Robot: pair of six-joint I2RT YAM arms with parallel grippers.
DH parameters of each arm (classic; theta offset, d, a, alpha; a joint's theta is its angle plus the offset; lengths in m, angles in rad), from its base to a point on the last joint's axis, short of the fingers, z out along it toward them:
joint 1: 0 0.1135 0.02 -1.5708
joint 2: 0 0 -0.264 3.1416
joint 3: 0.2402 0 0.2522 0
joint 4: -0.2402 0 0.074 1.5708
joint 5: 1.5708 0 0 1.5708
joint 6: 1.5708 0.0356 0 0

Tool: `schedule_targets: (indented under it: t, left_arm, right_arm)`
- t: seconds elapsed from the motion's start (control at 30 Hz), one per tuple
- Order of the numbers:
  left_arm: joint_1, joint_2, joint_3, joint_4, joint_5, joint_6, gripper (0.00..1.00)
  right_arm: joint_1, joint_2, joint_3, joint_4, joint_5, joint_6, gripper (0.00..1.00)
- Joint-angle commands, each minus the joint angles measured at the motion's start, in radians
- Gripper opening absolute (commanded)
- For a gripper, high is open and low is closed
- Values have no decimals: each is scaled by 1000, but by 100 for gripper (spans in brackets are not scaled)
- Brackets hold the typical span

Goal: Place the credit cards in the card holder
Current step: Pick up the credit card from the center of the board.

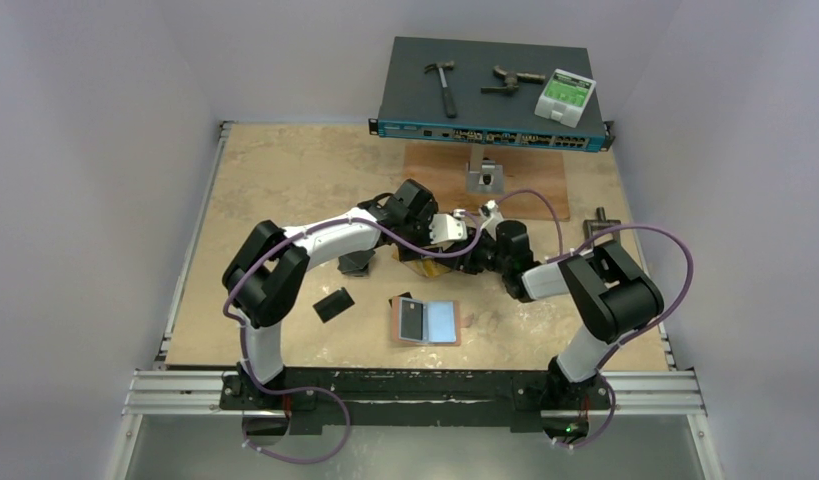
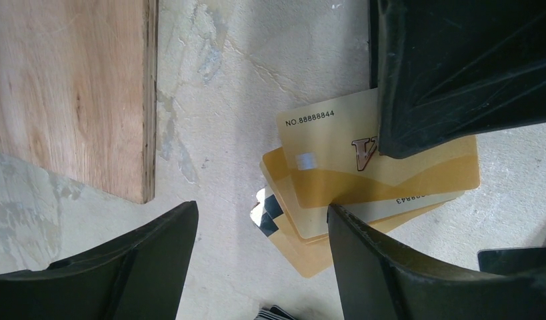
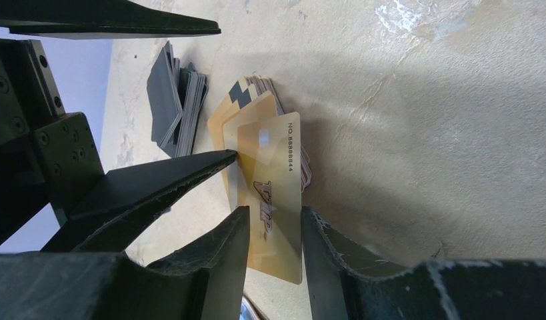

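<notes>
Right wrist: picking up the top gold card (image 3: pixel 273 167).
Right gripper (image 3: pixel 275 213) straddles it, hold unclear; left gripper (image 2: pixel 262 210) open; holder (image 1: pixel 425 322) next.

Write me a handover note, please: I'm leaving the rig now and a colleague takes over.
Left end effector: open, at the edge of the gold cards.
Right end effector: jaws slightly apart over the top gold card; grip unclear.
Black cards lie left of the gold ones; the card holder lies open nearer the front edge.
Done: holder open; contents unclear.
Left: put the loose cards in.
</notes>
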Motion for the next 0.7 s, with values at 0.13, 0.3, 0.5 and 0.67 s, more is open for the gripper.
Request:
schedule_targets:
  t: [0.13, 0.3, 0.5, 0.67]
  left_arm:
    - [-8, -12, -30, -38, -26, 28, 71]
    - [-7, -16, -35, -42, -26, 29, 70]
    - [-8, -19, -35, -49, -26, 33, 70]
    - [-7, -20, -36, -51, -32, 37, 70]
  right_arm:
    - [-5, -38, -46, 27, -1, -5, 28]
    - [-5, -52, -86, 30, 3, 4, 25]
    - [-5, -119, -122, -5, 11, 4, 20]
    - [-5, -162, -140, -27, 15, 10, 12]
